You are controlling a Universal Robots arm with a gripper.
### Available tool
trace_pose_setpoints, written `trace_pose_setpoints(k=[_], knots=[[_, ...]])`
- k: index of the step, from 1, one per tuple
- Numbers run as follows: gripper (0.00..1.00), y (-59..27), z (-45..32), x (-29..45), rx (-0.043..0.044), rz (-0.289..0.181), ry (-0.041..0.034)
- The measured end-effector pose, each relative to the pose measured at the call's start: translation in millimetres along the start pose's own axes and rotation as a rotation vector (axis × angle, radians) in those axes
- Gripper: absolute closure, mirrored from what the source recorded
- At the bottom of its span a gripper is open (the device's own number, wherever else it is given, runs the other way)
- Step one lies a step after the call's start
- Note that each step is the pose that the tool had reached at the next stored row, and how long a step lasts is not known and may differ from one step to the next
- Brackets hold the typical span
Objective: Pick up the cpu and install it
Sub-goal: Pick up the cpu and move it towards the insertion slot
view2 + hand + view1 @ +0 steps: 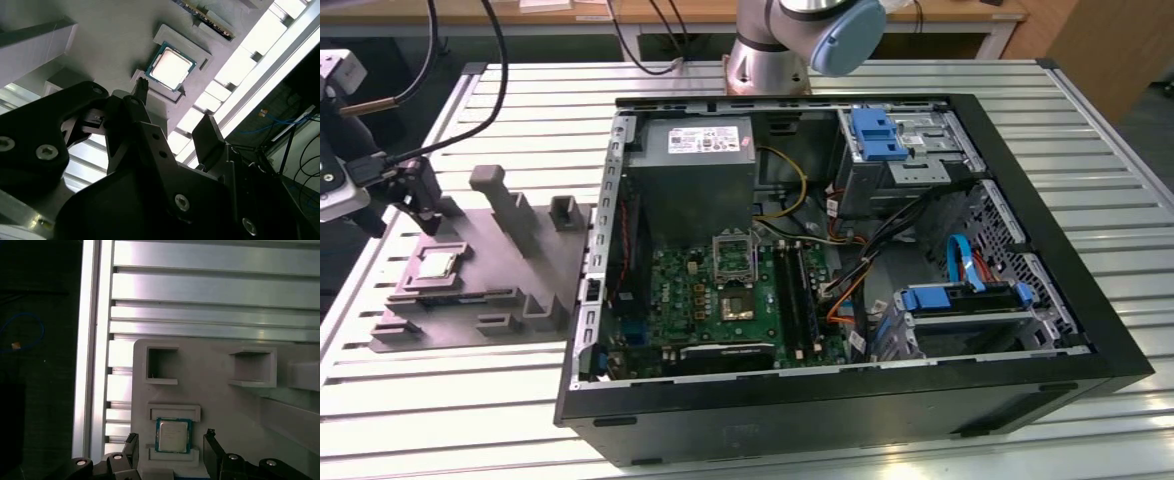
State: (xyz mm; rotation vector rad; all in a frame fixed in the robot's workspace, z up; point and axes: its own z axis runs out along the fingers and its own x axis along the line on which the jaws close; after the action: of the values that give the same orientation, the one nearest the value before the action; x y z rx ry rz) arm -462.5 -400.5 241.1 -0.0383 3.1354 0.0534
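Observation:
The cpu [438, 263], a small square chip with a dull silver top, lies flat in a recess of the grey plastic fixture [520, 275] at the exterior view's left. My gripper [422, 200] hangs a little above the fixture, close over the chip. In both wrist views the fingers stand apart, one on each side of the cpu [171, 66] [173, 435], without touching it. The gripper [175, 112] [171, 436] is open and holds nothing. The silver-framed socket [736, 257] sits on the motherboard [720, 300] inside the case.
An open black computer case [854, 400] takes the middle and the exterior view's right, with a power supply [700, 150], blue drive brackets [878, 135] and loose cables [854, 260]. Upright blocks [494, 185] rise from the fixture near the gripper. The slatted aluminium table's edge [90, 365] runs beside the fixture.

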Motion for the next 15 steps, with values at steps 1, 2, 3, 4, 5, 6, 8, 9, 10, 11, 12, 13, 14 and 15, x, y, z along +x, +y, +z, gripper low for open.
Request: trace_pose_setpoints(k=[1, 2, 3, 4, 5, 6, 8, 9, 10, 11, 12, 13, 14, 15], knots=[[0.38, 0.0, 0.0, 0.0, 0.0001, 0.0, 0.0001], [0.38, 0.0, 0.0, 0.0, 0.0, 0.0, 0.0001], [0.38, 0.0, 0.0, 0.0, 0.0, 0.0, 0.0001], [0.38, 0.0, 0.2, 0.0, 0.0, 0.0, 0.0], [0.38, 0.0, 0.7, 0.0, -0.0001, 0.0, -0.0003], [0.38, 0.0, 1.3, 0.0, -0.0002, 0.0, -0.0004], [0.38, -0.1, 3.3, 0.0, 0.0, 0.0, 0.0], [0.38, -0.2, 4.9, 0.1, -0.0001, 0.001, -0.0001], [0.38, -0.3, 6.6, 0.1, 0.0, 0.002, -0.0001], [0.38, -0.4, 8.3, 0.1, 0.0, 0.003, 0.0], [0.38, -0.5, 10.1, 0.1, 0.0001, 0.003, 0.0], [0.38, -0.8, 11.9, 0.1, 0.0, 0.003, -0.0001], [0.38, -1.5, 13.9, 0.0, 0.0, 0.003, -0.0002], [0.38, -2.2, 15.6, 0.1, 0.0, 0.003, 0.0]])
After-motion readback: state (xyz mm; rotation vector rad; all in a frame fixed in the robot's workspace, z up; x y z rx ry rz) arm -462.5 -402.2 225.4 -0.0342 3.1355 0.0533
